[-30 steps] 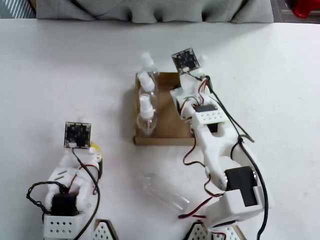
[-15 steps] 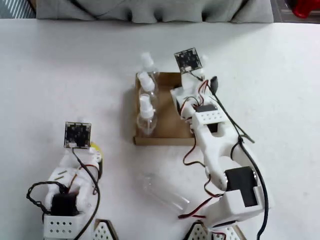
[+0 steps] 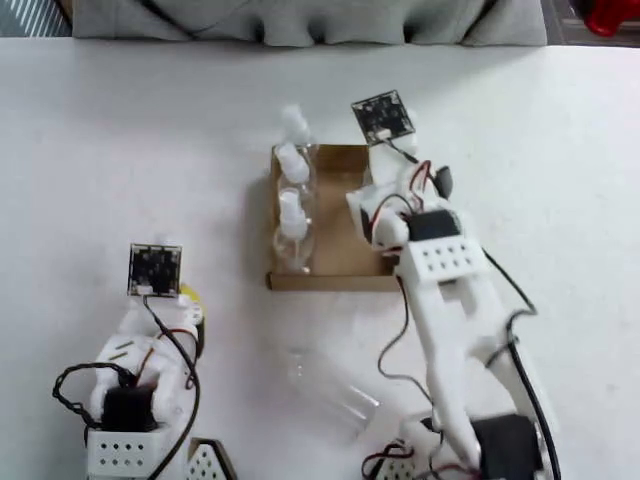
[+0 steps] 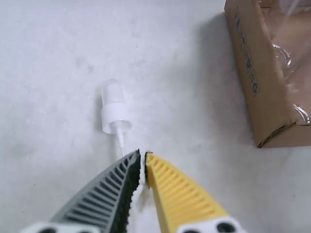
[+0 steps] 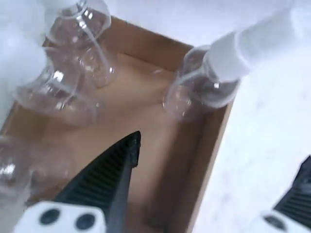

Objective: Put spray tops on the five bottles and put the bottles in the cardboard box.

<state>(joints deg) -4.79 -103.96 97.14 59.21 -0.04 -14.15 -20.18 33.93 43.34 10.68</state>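
The cardboard box lies at the table's centre. Three clear bottles with white spray tops stand in a row along its left wall. In the right wrist view another capped bottle leans in a corner of the box. My right gripper hangs open over the box's right side, with nothing between its fingers. A bare bottle lies on its side near the front. My left gripper is shut at the front left. A loose spray top lies just ahead of it, its tube reaching the dark finger's tip.
The box's outer wall is off to one side of the left gripper. A grey cushion runs along the table's far edge, and a red object sits at the far right corner. White tabletop stretches to the left and right.
The right arm has straightened, and its wrist has shifted slightly right over the box's right side. The left arm and the bottles have stayed still.
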